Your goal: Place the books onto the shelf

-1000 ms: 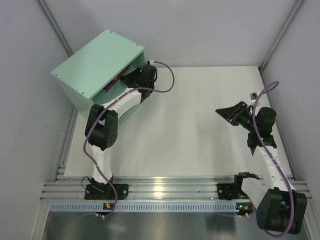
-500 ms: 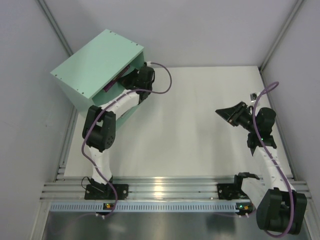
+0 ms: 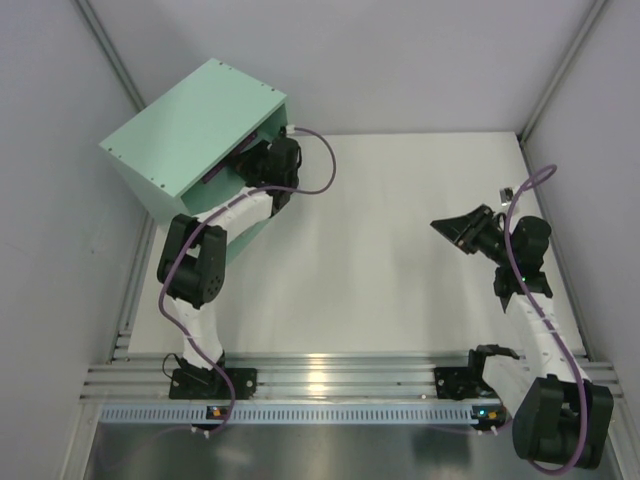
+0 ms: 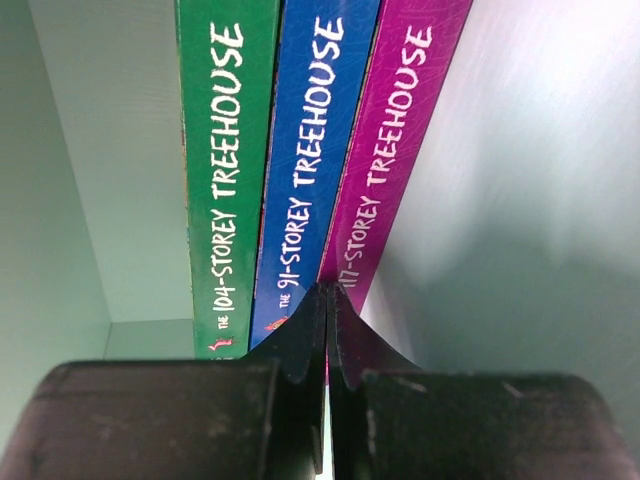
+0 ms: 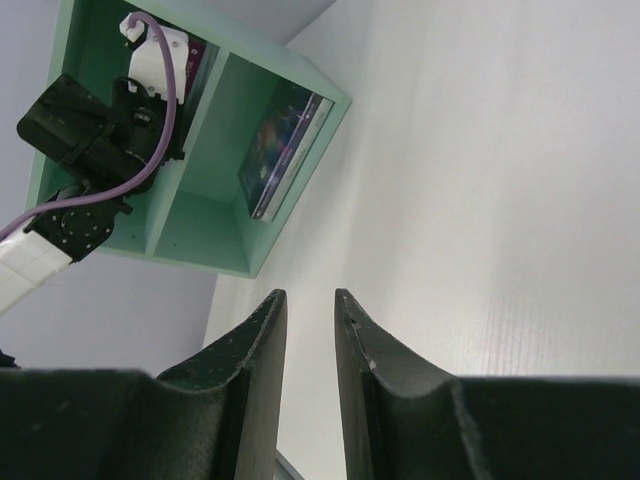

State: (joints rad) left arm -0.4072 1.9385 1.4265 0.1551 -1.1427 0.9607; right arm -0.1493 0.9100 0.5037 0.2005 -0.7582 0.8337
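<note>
Shelf point(image 3: 200, 125) holds the books point(image 4: 300, 100): green point(image 4: 215, 180), blue point(image 4: 305, 170), magenta point(image 4: 390, 150) side by side in one compartment, galaxy point(image 5: 280, 145) and a pale-spined one in the other. Left gripper point(image 4: 326, 300) clenched, empty, at the spines; right gripper point(image 5: 308, 296) slightly parted, empty, well apart from shelf. Task seemingly complete

A: Which words can one read here?
B: The green spine point(image 4: 225, 190) carries "THE 104-STOREY TREEHOUSE", and the blue spine point(image 4: 305, 170) carries "THE 91-STOREY TREEHOUSE".
A: And the magenta spine point(image 4: 390, 140)?
B: "117-STOREY TREEHOUSE"; the beginning of it is hidden.
</note>
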